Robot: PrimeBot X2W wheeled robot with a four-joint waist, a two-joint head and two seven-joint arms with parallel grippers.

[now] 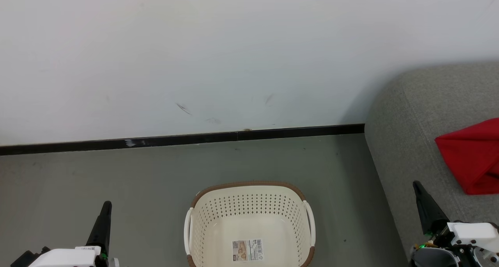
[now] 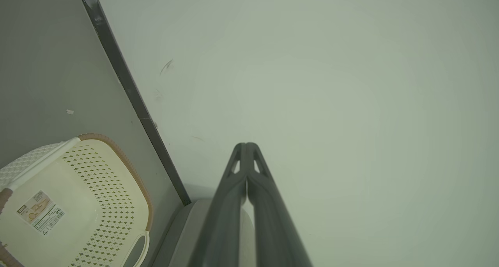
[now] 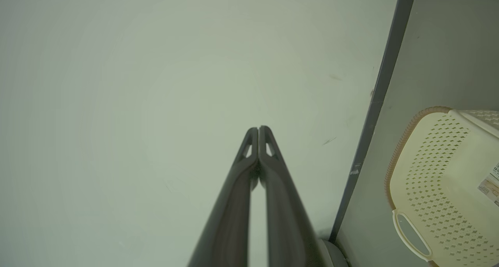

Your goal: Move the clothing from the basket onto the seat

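Observation:
The cream basket (image 1: 249, 208) stands on the floor at the bottom centre, holding nothing but the paper sticker (image 1: 247, 250) on its floor. To the right is the grey seat (image 1: 405, 115), and on it lies the red clothing (image 1: 473, 154), cut off by the frame's edge. My left gripper (image 1: 105, 204) is left of the basket, over the floor, its fingers pressed together in the left wrist view (image 2: 246, 146). My right gripper (image 1: 417, 185) hangs over the seat's front part, left of the clothing and apart from it, shut with nothing in it (image 3: 258, 129). Both wrist views catch the basket (image 2: 105, 197) (image 3: 440, 169).
A white wall (image 1: 234, 56) with a black baseboard (image 1: 195, 138) runs behind the basket. Grey floor (image 1: 117, 173) spreads between the wall, the basket and the seat.

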